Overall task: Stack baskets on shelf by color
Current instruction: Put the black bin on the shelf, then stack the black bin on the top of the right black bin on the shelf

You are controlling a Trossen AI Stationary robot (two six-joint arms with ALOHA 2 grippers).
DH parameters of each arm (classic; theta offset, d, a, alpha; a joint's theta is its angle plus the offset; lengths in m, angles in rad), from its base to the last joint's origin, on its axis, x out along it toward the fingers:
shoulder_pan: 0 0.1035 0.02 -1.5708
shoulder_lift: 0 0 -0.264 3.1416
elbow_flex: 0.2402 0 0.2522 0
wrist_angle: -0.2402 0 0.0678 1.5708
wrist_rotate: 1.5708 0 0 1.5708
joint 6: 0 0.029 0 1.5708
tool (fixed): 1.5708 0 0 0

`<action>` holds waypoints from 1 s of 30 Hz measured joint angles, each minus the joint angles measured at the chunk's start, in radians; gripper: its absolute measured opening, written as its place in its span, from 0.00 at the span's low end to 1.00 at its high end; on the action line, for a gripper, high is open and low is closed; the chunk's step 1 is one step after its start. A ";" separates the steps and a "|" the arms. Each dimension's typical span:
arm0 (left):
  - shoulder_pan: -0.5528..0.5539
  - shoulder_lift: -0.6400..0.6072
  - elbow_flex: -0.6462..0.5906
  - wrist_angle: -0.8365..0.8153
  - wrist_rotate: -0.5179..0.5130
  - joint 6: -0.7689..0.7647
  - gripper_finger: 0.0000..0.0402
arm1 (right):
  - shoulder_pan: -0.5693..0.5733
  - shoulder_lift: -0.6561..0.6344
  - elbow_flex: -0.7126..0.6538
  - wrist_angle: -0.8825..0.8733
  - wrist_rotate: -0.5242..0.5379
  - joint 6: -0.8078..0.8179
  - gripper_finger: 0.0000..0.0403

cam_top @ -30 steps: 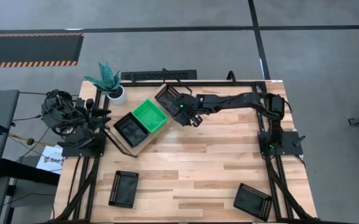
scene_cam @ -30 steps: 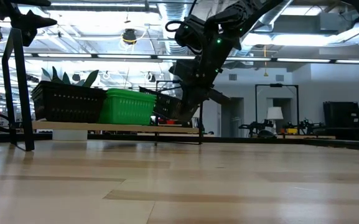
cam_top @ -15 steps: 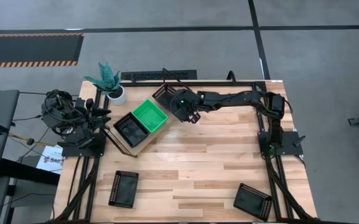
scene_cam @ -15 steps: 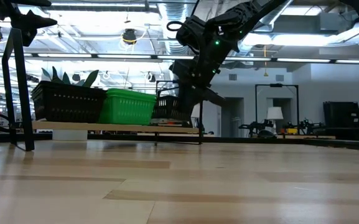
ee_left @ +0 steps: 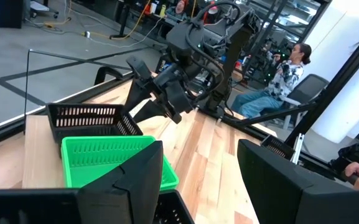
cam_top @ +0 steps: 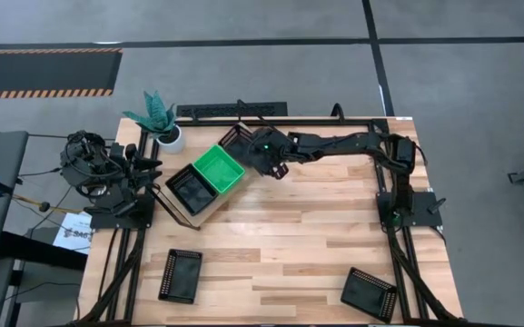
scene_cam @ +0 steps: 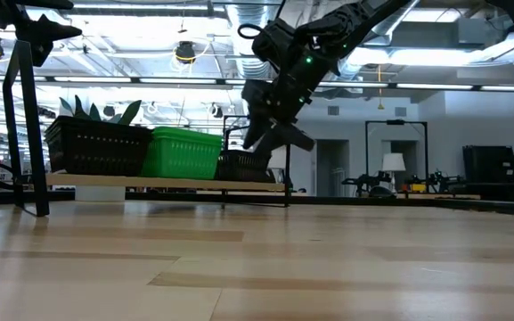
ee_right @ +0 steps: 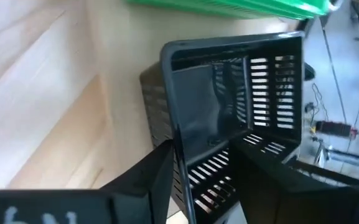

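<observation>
Three baskets stand in a row on the shelf [cam_top: 209, 211]: a black basket [cam_top: 189, 188], a green basket [cam_top: 219, 169] and, at the shelf's far end, a second black basket [cam_top: 236, 138]. This last one rests flat on its bottom beside the green one [scene_cam: 181, 153]. My right gripper [ee_right: 198, 168] is open just above it, slanting down from the table's right, one finger on each side of its near wall. My left gripper [ee_left: 198, 186] is open at the table's left edge with nothing between its fingers. My right gripper stands open astride the near wall [ee_right: 180, 140] of the far black basket, slanting down from the right. Whether a finger touches the wall, I cannot tell. The basket sits level on the shelf.
Two more black baskets lie on the tabletop near its front edge [cam_top: 180, 275] [cam_top: 369, 293]. A potted plant [cam_top: 159, 123] stands at the far left corner. A seated person [ee_left: 288, 68] shows beyond the table. Bare wood lies between the shelf and the front edge.
My right gripper has opened and let go of the far black basket. The basket, held tilted a second ago, has come down and now lies flat on the shelf's far end beside the green one.
</observation>
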 joint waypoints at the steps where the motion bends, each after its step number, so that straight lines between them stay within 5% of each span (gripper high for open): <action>1: 0.000 0.000 0.000 0.000 0.000 0.000 0.49 | 0.004 0.000 0.000 0.009 0.011 0.029 0.45; 8: 0.000 0.000 0.000 0.000 0.004 0.007 0.49 | 0.089 -0.078 0.045 -0.054 0.244 0.297 0.46; 13: 0.000 0.000 0.000 0.000 0.003 0.008 0.49 | 0.180 -0.159 0.131 -0.323 0.375 0.657 0.46; 17: 0.000 0.000 0.000 0.000 0.011 0.009 0.49 | 0.257 -0.241 0.168 -0.641 0.338 1.097 0.45; 22: 0.000 0.000 0.000 0.000 0.013 0.009 0.49 | 0.385 -0.321 0.166 -0.998 0.107 1.742 0.43; 30: 0.000 0.000 0.000 0.000 0.013 0.009 0.49 | 0.802 -0.312 0.084 -1.090 0.025 2.408 0.42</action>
